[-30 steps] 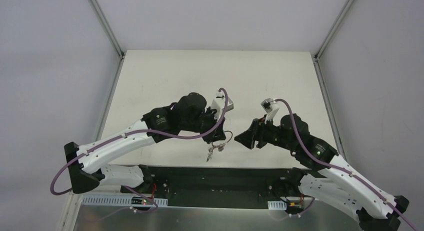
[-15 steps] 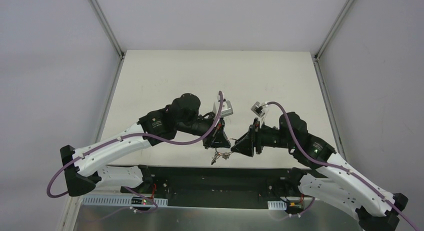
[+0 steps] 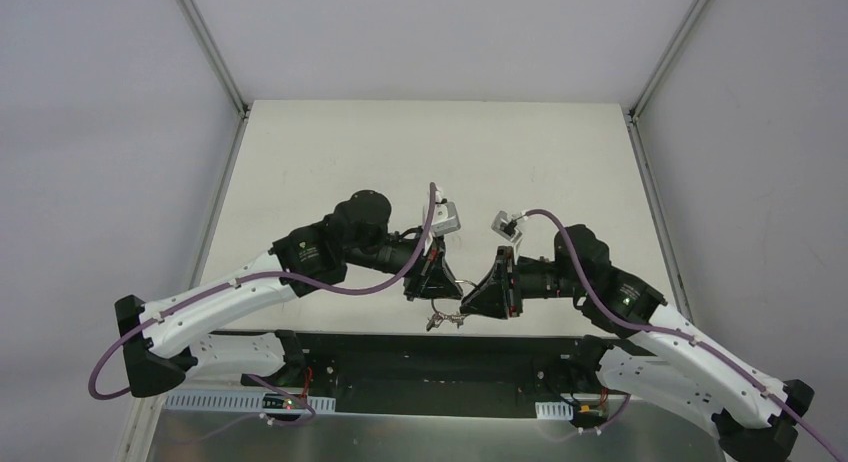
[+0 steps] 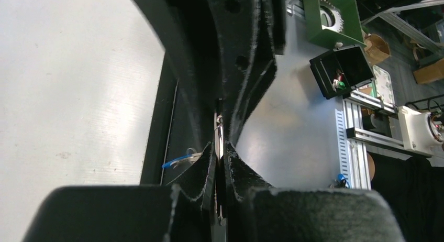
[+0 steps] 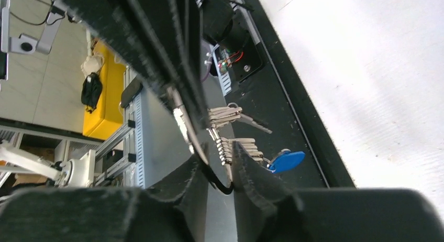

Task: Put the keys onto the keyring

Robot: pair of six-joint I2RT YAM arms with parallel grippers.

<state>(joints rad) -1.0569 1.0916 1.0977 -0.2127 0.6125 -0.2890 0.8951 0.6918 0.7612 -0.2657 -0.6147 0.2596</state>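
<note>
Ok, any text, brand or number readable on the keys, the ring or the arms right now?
None legible.
Pale marks on the left arm's motor housing are too small to read.
The blue key, plain keys and keyring show no readable stamp.

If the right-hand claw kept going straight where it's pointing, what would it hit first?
Most likely the left gripper: the right gripper points straight at it, with only the keyring between their fingertips. Exact depth is unclear.

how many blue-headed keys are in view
1. The blue key hangs at the end of the bunch of plain silver keys; another could be hidden in the bunch.
</note>
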